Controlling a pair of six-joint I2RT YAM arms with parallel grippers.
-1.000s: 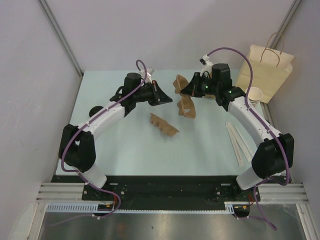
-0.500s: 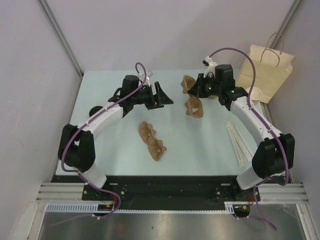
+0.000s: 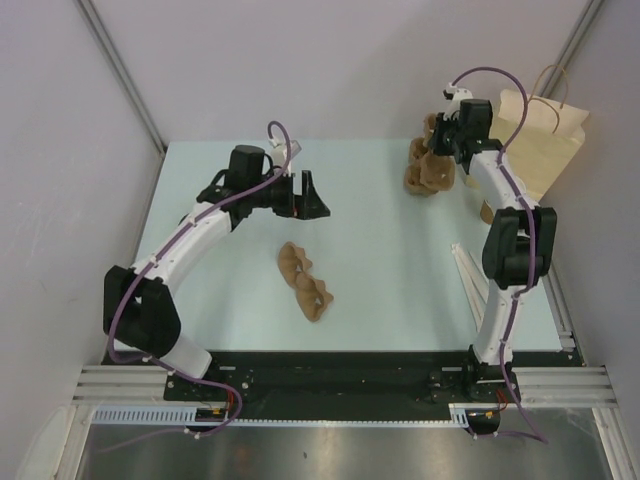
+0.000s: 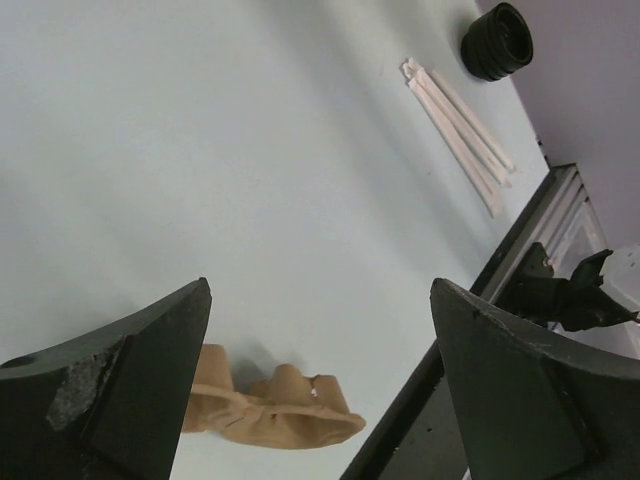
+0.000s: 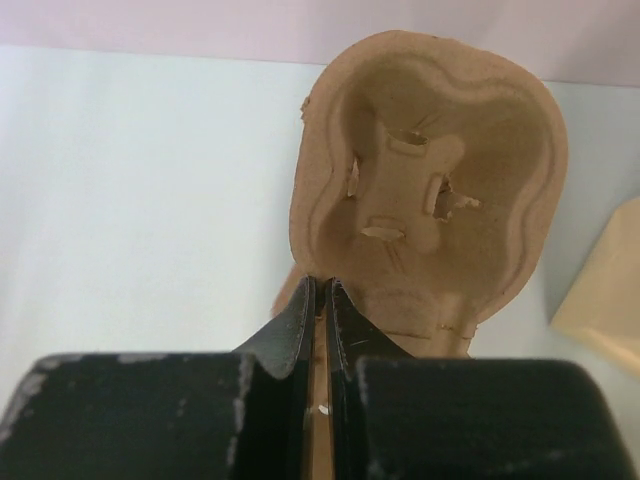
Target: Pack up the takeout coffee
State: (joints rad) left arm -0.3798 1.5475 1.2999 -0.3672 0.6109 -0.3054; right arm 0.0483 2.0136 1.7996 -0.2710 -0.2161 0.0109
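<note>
Right tool [image 5: 320, 285]: pinched shut on a moulded cup tray [image 5: 430, 170], held near the paper bag [image 3: 545, 130]; left tool [image 3: 308, 196]: wide, empty, near a second tray [image 3: 305, 283] on the tabletop [image 3: 390, 270]. Coffee cup [image 3: 484, 212]: apparently the tan sliver behind my right arm [image 3: 510, 215], beside the bag, unpacked. I judge I am stowing the tray: next, lower it level.

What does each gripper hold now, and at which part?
The right gripper pinches the pulp cup carrier at its rim. The left gripper is open and empty.

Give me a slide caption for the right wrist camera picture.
Right gripper shut on the edge of a brown molded-pulp cup carrier, its hollow side facing the camera, pale table behind.
</note>
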